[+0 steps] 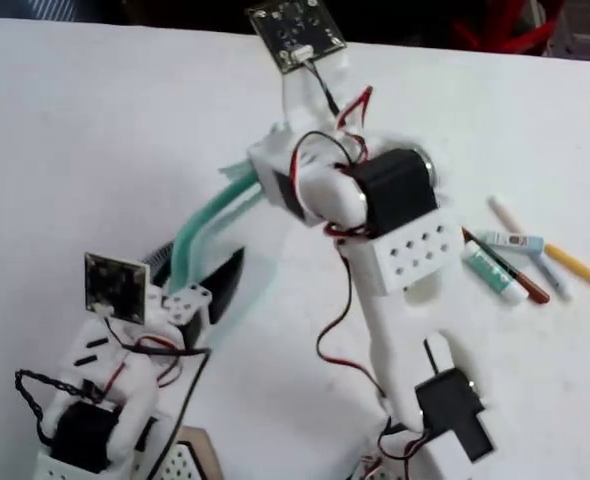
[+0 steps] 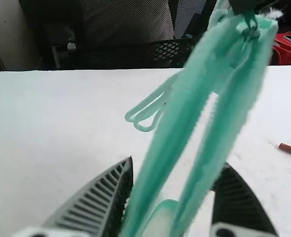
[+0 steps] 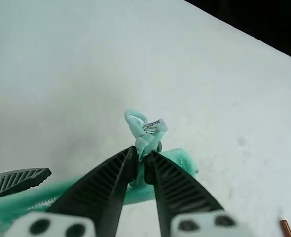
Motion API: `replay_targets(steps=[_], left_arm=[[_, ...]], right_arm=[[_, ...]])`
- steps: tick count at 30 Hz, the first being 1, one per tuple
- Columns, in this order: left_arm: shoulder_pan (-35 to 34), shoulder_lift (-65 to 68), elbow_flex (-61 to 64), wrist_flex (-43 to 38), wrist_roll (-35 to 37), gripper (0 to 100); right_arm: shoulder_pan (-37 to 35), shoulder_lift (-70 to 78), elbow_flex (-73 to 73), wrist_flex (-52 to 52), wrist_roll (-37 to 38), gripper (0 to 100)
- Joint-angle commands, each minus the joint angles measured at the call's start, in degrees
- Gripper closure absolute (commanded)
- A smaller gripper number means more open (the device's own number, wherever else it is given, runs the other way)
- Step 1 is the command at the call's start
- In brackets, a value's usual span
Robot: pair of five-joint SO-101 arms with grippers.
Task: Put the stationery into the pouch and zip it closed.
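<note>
Left gripper (image 2: 177,168): open around pouch (image 2: 185,123), not holding it.
Right gripper (image 3: 143,154): pinched on zipper pull (image 3: 146,132), for sliding.
Stationery (image 1: 520,262): outside pouch.

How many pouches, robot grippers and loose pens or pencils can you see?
pouch: 1
grippers: 2 (left gripper, right gripper)
loose stationery pieces: 5, as best I can tell
Total: 8

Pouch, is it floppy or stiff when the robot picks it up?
Probably floppy: the pouch looks like thin fabric, and its open edges bow apart. Likely light: the right gripper holds one end by just the zipper pull. Its loop would likely dangle.
</note>
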Motion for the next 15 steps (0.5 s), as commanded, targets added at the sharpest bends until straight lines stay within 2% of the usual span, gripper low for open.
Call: replay_targets(steps=[1, 3, 6, 10, 15], left_arm=[[1.10, 0.66, -0.35, -0.44, -0.97, 83], [3.74, 0.66, 0.09, -0.53, -1.14, 89], [7.60, 0.66, 2.46, -4.48, -6.95, 99], [8.84, 0.66, 4.48, -7.74, -7.21, 98], [8.66, 0.66, 4.48, -7.38, -7.21, 98]], right_arm=[[-0.04, -2.42, -0.53, 0.22, 0.09, 97.7], [-0.40, -2.33, -0.53, 0.66, 0.09, 97.7], [-1.80, -2.33, -0.53, 0.84, -1.14, 97.7], [-4.35, -2.24, -0.53, 0.57, -1.41, 97.7], [-5.49, -2.42, -0.53, -0.57, -1.41, 97.7]])
